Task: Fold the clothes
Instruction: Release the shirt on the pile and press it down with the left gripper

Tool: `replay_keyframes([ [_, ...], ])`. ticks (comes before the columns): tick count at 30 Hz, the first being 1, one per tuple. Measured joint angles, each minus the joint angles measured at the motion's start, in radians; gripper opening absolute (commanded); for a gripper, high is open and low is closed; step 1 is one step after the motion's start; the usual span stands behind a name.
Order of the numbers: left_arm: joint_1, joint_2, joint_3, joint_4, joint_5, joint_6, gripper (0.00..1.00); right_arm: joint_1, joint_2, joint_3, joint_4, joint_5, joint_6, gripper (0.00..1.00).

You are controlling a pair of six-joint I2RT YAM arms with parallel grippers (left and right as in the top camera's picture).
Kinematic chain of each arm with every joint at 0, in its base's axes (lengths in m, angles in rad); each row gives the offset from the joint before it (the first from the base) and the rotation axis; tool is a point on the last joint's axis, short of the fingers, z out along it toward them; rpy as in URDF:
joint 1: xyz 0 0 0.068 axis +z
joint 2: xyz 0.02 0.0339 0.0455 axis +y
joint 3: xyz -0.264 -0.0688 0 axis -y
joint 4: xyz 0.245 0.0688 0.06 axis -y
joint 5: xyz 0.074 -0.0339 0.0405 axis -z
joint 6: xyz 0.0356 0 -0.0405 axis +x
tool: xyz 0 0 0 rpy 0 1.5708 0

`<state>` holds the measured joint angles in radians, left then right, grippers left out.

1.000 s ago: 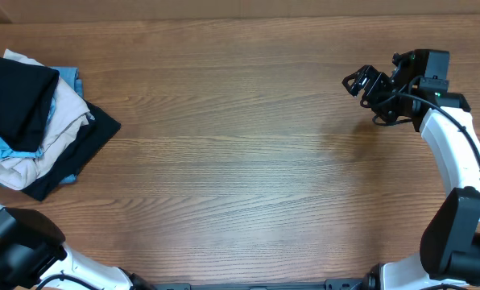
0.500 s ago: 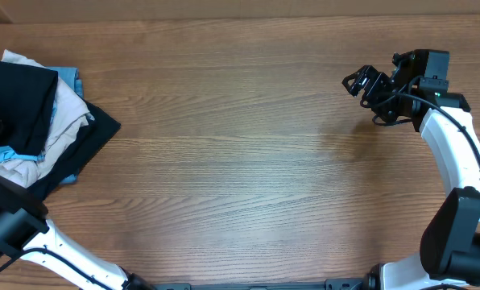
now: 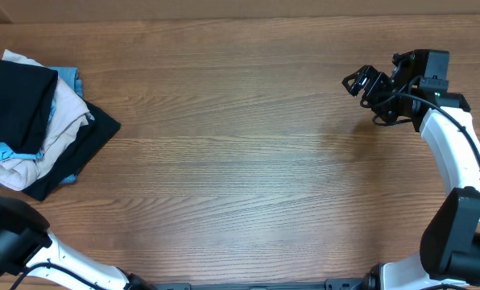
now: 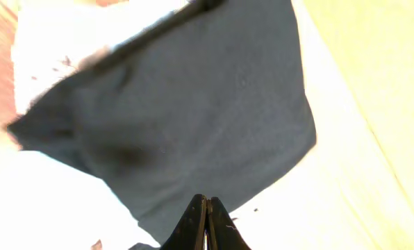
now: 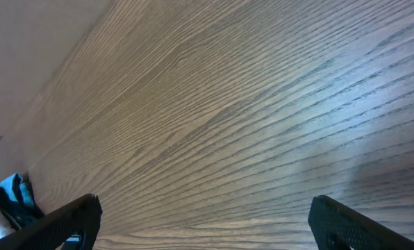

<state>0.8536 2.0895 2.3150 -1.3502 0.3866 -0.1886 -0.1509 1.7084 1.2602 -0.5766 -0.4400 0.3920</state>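
Wide wooden table (image 3: 240,169) fills the overhead view. Against its left edge sits the pile of clothes (image 3: 43,133), still unfolded, with a black garment (image 3: 14,101) on top and beige and blue pieces beneath. The right arm (image 3: 457,153) runs along the right edge. The right gripper (image 3: 359,83) hangs near the far right corner, jaws spread wide, nothing between them. The left gripper (image 4: 205,221) is above the black garment, its fingers pressed together, in a blurry view.

Desk (image 3: 240,153): brown wood-grain top. It carried one lot, a crumpled pile of clothes (image 3: 39,121) that lay at its left edge, black, beige and blue pieces heaped together.
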Motion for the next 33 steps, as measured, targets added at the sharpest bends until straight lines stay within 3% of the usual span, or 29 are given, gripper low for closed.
replay_keyframes([
  [12,0.011,0.144,0.002,-0.004,-0.186,-0.071,0.04,0.000,0.000,0.000,0.000,0.000,0.000,1.00],
  [22,0.011,0.127,0.001,-0.018,-0.097,-0.079,0.04,0.000,0.000,0.000,0.000,0.000,0.000,1.00],
  [27,-0.025,-0.069,-0.002,-0.003,-0.038,-0.101,0.05,0.000,0.000,0.000,-0.001,0.000,0.001,1.00],
  [30,-0.121,-0.236,0.002,0.014,-0.022,-0.112,0.13,0.000,0.000,0.000,0.000,0.000,0.000,1.00],
  [32,-0.214,-0.299,0.010,0.016,-0.014,-0.121,0.28,0.000,0.000,0.000,0.000,0.000,0.000,1.00],
  [33,-0.266,-0.314,0.012,0.016,-0.010,-0.124,0.31,0.000,0.000,0.000,0.000,0.000,0.001,1.00],
])
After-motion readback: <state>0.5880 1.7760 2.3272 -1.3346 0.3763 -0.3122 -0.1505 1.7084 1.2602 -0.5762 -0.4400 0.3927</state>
